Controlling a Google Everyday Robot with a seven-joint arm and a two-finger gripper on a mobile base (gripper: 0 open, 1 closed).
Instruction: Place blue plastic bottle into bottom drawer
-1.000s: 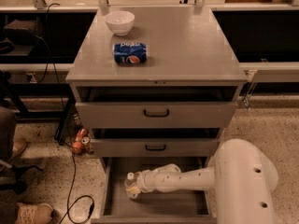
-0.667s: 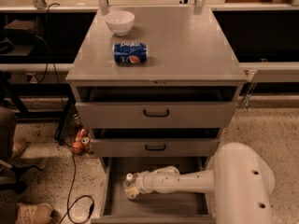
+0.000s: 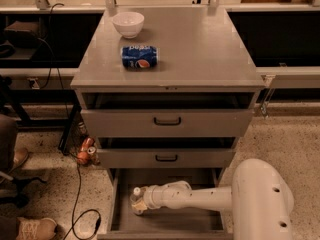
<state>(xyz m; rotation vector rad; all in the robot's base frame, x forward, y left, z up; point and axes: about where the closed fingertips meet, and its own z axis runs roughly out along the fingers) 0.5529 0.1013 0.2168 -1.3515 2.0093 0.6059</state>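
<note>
The bottom drawer (image 3: 170, 221) is pulled open at the foot of the grey cabinet. My white arm reaches into it from the right. The gripper (image 3: 140, 202) is at the drawer's left side, at the blue plastic bottle (image 3: 136, 199). The bottle stands upright, its white cap showing at the top. Its base is low in the drawer, at or near the floor. The arm's end hides most of the bottle's body.
A blue Pepsi can (image 3: 139, 57) lies on the cabinet top, with a white bowl (image 3: 128, 24) behind it. The two upper drawers (image 3: 167, 122) are slightly open. Cables and cans (image 3: 85, 150) lie on the floor left of the cabinet; a shoe (image 3: 35, 228) is at bottom left.
The arm and bottle stay at the left side of the bottom drawer, with hardly any shift.
</note>
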